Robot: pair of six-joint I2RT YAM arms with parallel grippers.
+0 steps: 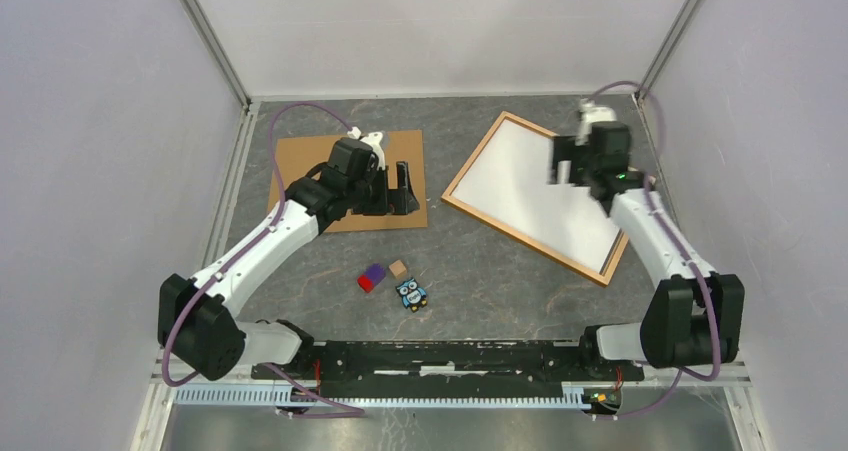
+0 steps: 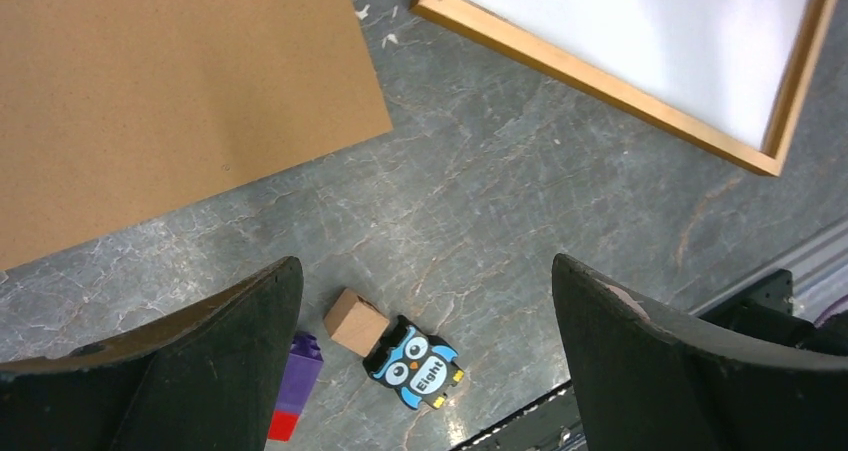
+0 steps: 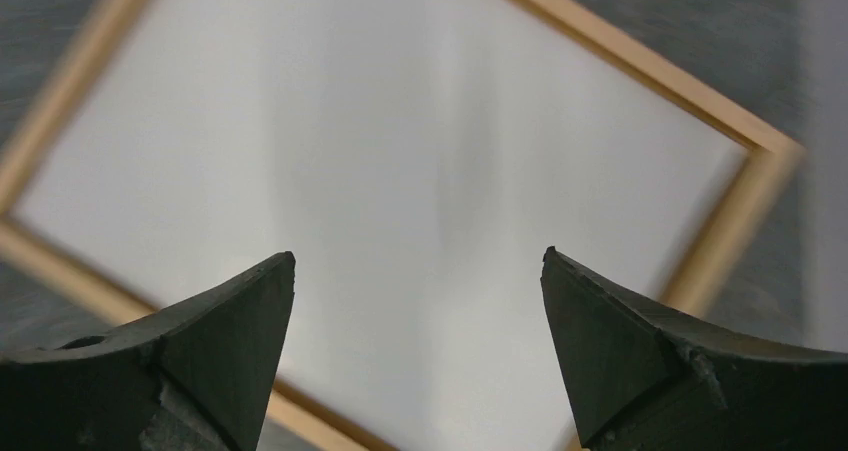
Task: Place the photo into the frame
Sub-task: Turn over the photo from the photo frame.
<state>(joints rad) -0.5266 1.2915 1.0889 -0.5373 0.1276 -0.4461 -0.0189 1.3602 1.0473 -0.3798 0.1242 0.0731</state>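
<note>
The frame (image 1: 520, 233), thin light-orange wood, lies flat and turned at an angle on the right of the table. A white sheet fills it, the photo (image 1: 535, 186) with its white back up. My right gripper (image 1: 565, 171) hovers over the photo's far right part, open and holding nothing. The right wrist view shows the right gripper (image 3: 418, 254) wide apart above the white photo (image 3: 400, 121) and the frame (image 3: 640, 65). My left gripper (image 1: 400, 186) is open and empty over the cardboard. The left wrist view has the left gripper (image 2: 425, 261), the frame (image 2: 600, 83) and the photo (image 2: 650, 41).
A brown cardboard board (image 1: 300, 171) lies at the back left, seen also in the left wrist view (image 2: 150, 91). Near the front middle sit a purple-and-red block (image 1: 372, 277), a small wooden cube (image 1: 398, 268) and a blue owl piece (image 1: 411, 294). Walls close in both sides.
</note>
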